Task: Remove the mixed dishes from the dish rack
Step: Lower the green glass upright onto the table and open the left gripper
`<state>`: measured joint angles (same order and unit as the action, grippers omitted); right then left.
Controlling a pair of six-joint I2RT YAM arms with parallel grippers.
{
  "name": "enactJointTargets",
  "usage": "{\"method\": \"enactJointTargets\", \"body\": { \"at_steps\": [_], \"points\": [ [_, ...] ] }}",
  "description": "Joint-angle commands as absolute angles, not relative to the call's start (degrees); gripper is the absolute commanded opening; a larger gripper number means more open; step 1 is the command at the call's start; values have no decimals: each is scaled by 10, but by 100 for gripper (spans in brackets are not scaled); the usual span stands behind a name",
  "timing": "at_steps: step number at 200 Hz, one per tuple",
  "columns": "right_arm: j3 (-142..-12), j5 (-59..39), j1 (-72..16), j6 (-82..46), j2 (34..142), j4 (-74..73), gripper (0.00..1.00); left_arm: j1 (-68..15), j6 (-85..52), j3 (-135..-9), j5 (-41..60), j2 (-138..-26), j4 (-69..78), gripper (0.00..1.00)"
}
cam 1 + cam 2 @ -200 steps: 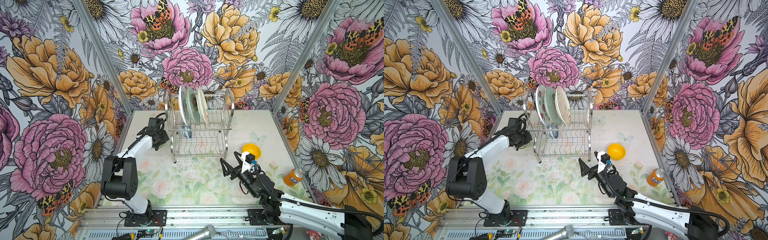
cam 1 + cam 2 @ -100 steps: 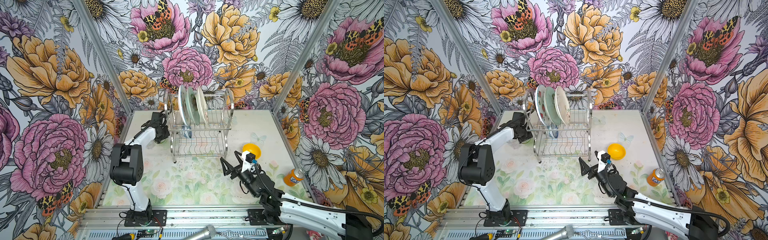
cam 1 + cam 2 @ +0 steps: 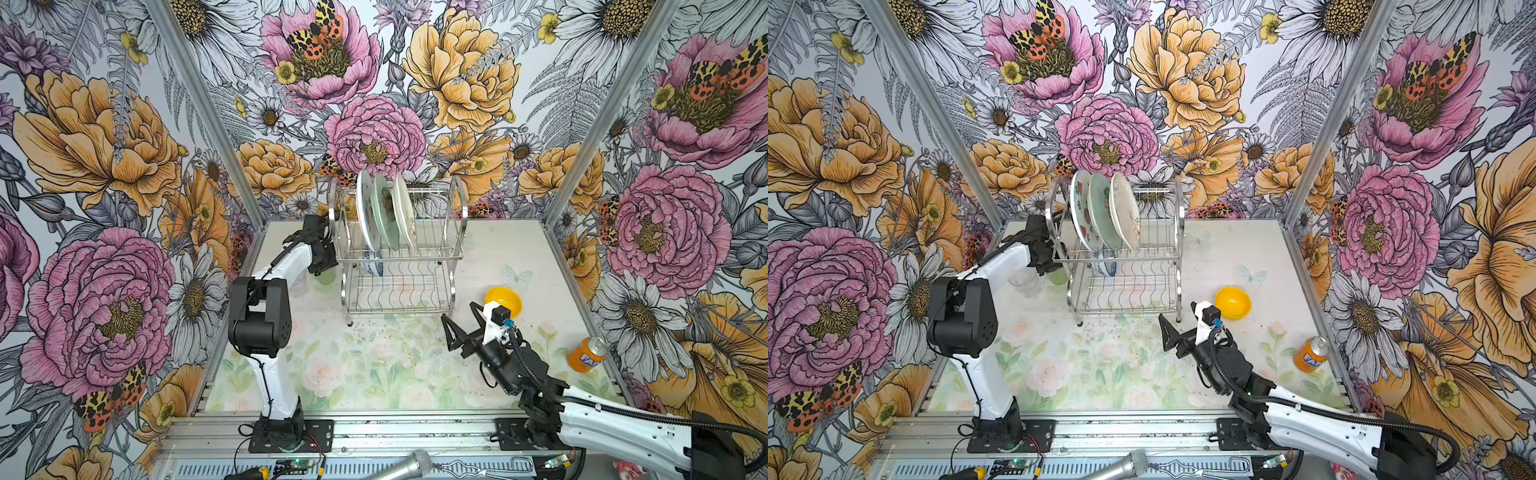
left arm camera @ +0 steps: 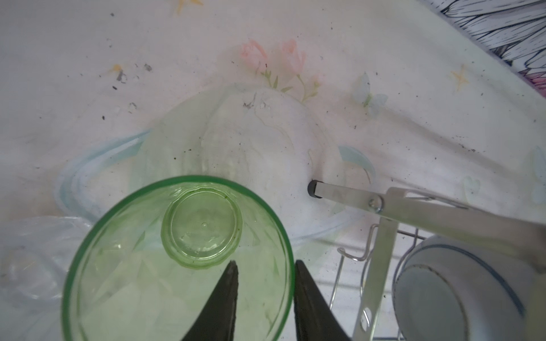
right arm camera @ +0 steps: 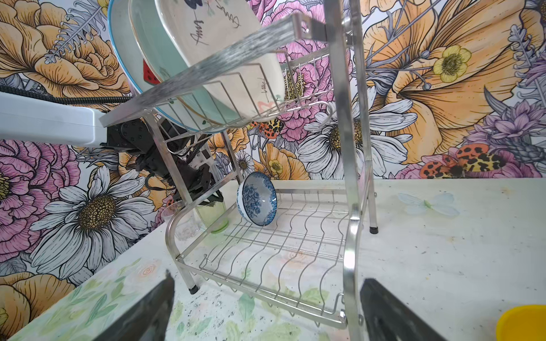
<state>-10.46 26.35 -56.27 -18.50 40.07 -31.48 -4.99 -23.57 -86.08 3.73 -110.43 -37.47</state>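
**Green tumbler upright on the bench, left hand straddling its rim**

At far left a clear glass (image 3: 1025, 283) stands on the bench (image 3: 374, 365). Just beside it, and just outside the dish rack (image 3: 1129, 311), is the green tumbler (image 4: 133, 265). The left hand (image 4: 264, 262) is narrowly parted over the tumbler's rim, one finger inside and one outside. The inner finger (image 4: 224, 295) stands clear of the wall.

On the rack's upper tier three plates stand on edge: watermelon-print plate (image 3: 1081, 212), pale green plate (image 3: 1102, 212), cream plate (image 3: 1125, 212). Below them, the blue-and-white bowl (image 5: 257, 203) leans on its side at the back left of the lower tier.

In front of the rack's right end, the right hand (image 3: 459, 318) hovers spread wide and holds nothing. Just beyond it on the bench sits the yellow bowl (image 3: 1233, 302). An orange soda can (image 3: 1310, 355) stands at the right edge.
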Motion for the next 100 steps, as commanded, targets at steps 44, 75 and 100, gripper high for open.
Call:
{"method": "enactJointTargets", "body": {
  "at_steps": [44, 75, 100],
  "points": [
    [-129, 263, -561, -186, 401, -301, 100, -43, -221, -878, 23, -1084, -397, 66],
    [-134, 257, -560, -189, 415, -301, 100, -42, -220, -870, 19, -1070, -396, 83],
    [-133, 257, -561, -192, 420, -301, 100, -41, -219, -870, 19, -1063, -397, 96]
  ]
}}
